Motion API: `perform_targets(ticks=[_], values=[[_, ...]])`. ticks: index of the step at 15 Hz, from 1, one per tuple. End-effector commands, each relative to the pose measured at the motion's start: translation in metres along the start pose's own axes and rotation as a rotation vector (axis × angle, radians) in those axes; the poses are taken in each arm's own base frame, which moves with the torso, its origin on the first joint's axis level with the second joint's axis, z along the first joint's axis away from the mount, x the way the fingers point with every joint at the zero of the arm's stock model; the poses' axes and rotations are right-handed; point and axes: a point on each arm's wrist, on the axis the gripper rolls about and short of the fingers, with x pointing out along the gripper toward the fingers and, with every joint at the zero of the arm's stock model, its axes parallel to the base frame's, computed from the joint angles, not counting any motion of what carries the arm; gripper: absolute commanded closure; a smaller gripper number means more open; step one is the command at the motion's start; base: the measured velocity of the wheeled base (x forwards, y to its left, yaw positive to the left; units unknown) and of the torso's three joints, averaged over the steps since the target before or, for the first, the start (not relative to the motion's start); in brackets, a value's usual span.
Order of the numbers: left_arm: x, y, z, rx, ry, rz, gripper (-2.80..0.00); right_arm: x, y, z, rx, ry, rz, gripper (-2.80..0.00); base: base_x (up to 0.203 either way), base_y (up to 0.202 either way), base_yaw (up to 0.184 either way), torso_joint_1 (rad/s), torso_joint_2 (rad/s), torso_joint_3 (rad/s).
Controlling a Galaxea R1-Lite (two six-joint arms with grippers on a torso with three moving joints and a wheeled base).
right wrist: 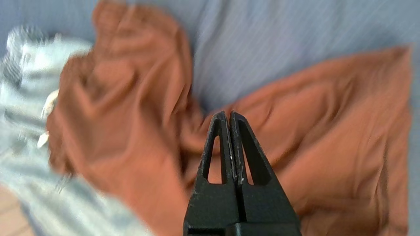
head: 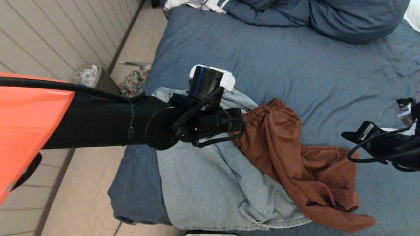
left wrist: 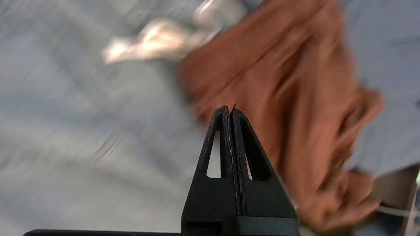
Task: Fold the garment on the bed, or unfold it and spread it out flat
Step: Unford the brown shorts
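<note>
A crumpled rust-brown garment (head: 295,154) with an elastic waistband lies on the bed (head: 295,65), partly over a light-blue denim garment (head: 203,190) near the bed's left front corner. My left arm (head: 197,121) reaches over the denim beside the rust waistband; its fingers are hidden in the head view. In the left wrist view the left gripper (left wrist: 229,109) is shut and empty, hovering above the edge where rust cloth (left wrist: 279,98) meets denim (left wrist: 82,131). The right gripper (right wrist: 228,113) is shut and empty above the rust cloth (right wrist: 131,114). My right arm (head: 384,144) is at the right edge.
Bunched blue bedding (head: 344,16) and a white striped cloth (head: 197,5) lie at the head of the bed. Left of the bed is pale floor (head: 92,190) with a small bin (head: 88,77) and loose items (head: 133,83) by the panelled wall.
</note>
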Motion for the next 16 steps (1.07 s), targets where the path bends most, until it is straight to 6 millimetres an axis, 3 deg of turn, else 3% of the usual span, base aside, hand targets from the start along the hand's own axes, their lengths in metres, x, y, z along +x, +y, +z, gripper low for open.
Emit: perform_targets(ticks=[1,4,5,6,10,16], values=[[0.031,-0.020,-0.006,0.015,0.001,0.016,0.00,0.020,-0.016,-0.006,0.022,0.043,-0.052,0.00,0.000,0.000,0.000,0.000,0.00,0.000],[0.035,-0.044,-0.022,0.080,0.019,0.020,0.00,0.041,-0.029,-0.014,0.037,0.095,-0.090,0.00,0.000,0.000,0.000,0.000,0.00,0.000],[0.033,-0.052,-0.023,0.088,0.015,0.001,-1.94,0.048,-0.032,-0.016,0.038,0.090,-0.090,0.00,0.000,0.000,0.000,0.000,0.00,0.000],[0.032,-0.058,-0.028,0.111,0.018,-0.017,-2.80,0.054,-0.034,-0.016,0.039,0.076,-0.087,0.00,0.000,0.000,0.000,0.000,0.00,0.000],[0.045,-0.082,-0.058,0.170,-0.023,-0.030,-2.80,0.059,-0.043,-0.016,0.042,0.046,-0.098,0.00,0.000,0.000,0.000,0.000,0.00,0.000],[0.066,-0.095,-0.099,0.263,-0.007,-0.036,-2.80,0.058,-0.043,-0.018,0.036,0.054,-0.095,0.00,0.000,0.000,0.000,0.000,0.00,0.000]])
